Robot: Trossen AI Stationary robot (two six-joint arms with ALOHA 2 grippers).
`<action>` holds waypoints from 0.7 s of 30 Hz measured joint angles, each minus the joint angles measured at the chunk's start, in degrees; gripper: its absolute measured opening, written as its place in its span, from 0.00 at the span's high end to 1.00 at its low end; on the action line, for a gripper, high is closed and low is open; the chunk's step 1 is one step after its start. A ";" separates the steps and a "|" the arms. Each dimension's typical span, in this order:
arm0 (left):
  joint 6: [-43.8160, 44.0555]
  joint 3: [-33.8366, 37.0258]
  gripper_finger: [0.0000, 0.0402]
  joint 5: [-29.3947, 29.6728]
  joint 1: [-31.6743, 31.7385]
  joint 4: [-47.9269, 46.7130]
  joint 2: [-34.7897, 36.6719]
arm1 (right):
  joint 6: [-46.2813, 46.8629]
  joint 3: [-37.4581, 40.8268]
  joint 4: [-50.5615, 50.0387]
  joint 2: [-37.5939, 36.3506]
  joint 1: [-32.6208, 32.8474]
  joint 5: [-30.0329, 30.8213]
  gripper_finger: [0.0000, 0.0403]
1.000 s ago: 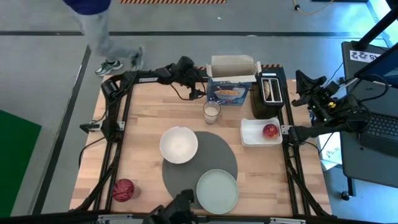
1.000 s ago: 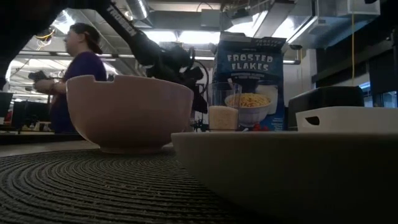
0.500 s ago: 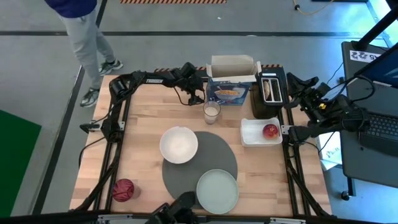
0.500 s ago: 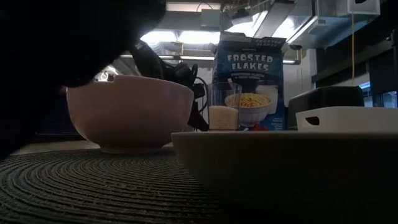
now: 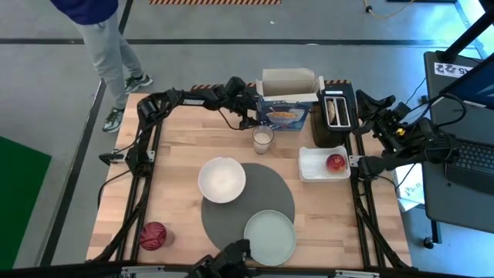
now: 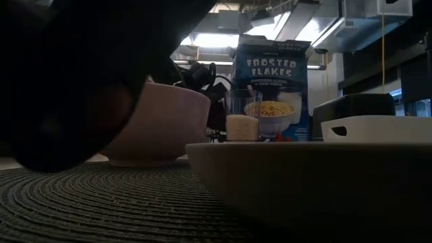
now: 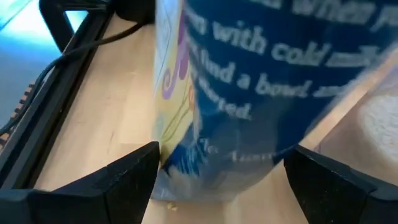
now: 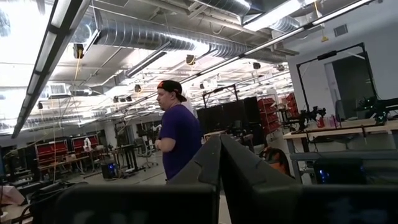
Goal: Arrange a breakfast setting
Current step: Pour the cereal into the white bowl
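Two spread fingers of the left gripper [image 7: 217, 177] straddle the cereal box [image 5: 283, 116]; its swing risks toppling the milk glass [image 5: 262, 139] just beside the box.

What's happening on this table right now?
The left gripper is at the table's far edge, its open fingers facing the blue cereal box, not yet closed on it. The right gripper waits off the table's right side, beyond the black toaster. The white bowl and pale-green plate overlap the round dark-grey mat.
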State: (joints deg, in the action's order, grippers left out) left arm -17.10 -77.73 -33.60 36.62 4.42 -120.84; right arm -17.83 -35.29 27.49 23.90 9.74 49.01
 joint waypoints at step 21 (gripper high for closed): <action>4.47 0.00 0.29 10.03 -4.04 3.07 0.00 | 0.03 0.02 2.55 2.21 0.00 -0.80 0.98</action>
State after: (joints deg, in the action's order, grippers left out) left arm -12.64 -77.73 -23.57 32.58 7.49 -120.84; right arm -17.80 -35.27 30.04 26.11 9.74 48.22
